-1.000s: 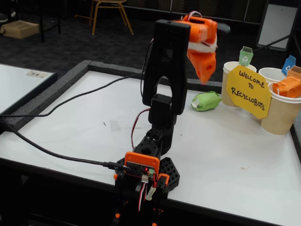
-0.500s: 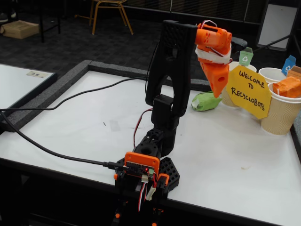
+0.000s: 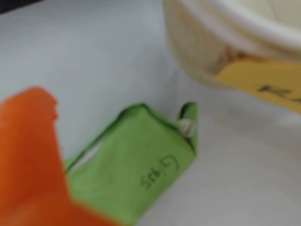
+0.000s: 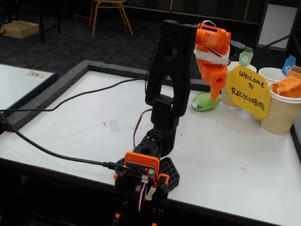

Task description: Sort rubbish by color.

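Base (image 4: 141, 174): clamped at the near table (image 4: 84, 127) edge, cables trailing left. Arm (image 4: 169, 80): upright from the base, upper link reared high, wrist folded over so the gripper (image 4: 215, 92) points down at the far side. Gripper: hangs just above the green wad (image 3: 136, 174), holding nothing; whether its jaws are apart or together cannot be told, only one orange finger (image 3: 28, 160) showing in the wrist view. Green wad (image 4: 204, 102): on the table, just left of a cup (image 3: 225, 37) and the yellow sign (image 4: 248, 91). Orange wad (image 4: 287, 87): lying in the far right cup (image 4: 281, 113). Blue wad: not seen. Risks, as judged: a descent off-centre would push the wad against the cup or sign; a wide swing could topple either, since both stand very near.
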Motion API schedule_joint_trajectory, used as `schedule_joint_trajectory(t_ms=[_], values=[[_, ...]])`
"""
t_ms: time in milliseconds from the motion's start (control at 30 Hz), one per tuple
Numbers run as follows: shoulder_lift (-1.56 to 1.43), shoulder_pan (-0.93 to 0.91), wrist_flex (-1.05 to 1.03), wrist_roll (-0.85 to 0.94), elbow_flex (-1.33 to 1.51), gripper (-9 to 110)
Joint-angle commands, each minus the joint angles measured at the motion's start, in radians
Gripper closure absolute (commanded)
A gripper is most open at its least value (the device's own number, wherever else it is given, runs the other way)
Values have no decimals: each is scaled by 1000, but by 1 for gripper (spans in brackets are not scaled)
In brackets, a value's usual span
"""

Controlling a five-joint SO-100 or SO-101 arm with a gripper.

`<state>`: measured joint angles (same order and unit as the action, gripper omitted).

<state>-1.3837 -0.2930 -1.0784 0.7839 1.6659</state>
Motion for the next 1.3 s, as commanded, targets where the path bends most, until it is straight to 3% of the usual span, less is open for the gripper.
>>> schedule_joint_trajectory(t_ms=[0, 133, 300, 600, 1267], values=[[28, 12, -3, -8, -107, 73], [48, 25, 5, -14, -107, 78], [44, 25, 9, -18, -146, 99], [-100, 21, -130, -18, -236, 101], [-844, 11, -383, 31, -236, 101]])
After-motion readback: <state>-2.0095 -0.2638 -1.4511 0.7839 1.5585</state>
